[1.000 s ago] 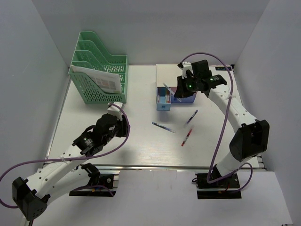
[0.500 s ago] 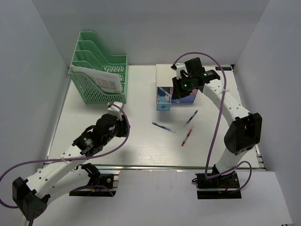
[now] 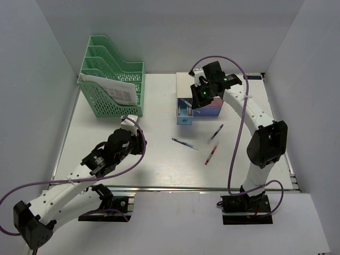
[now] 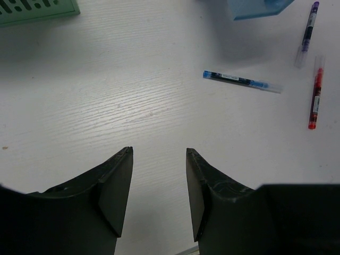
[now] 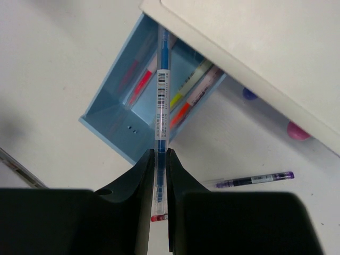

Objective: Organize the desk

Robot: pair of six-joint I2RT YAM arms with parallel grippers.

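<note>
Above the open blue drawer (image 5: 114,114), the right jaws are clamped on a blue pen (image 5: 161,101); the left jaws hang parted and empty over the white counter (image 3: 159,159), which spans between grey walls (image 3: 42,79)

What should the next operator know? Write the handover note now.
Right tool: shut on the held pen, above the open drawer.
Left tool: open, empty, over the desk.
Done: markers already lie in the drawer.
Left: drop the held pen in. Then collect the blue pen, purple pen and red pen lying loose on the desk. The drawer is not yet closed.
</note>
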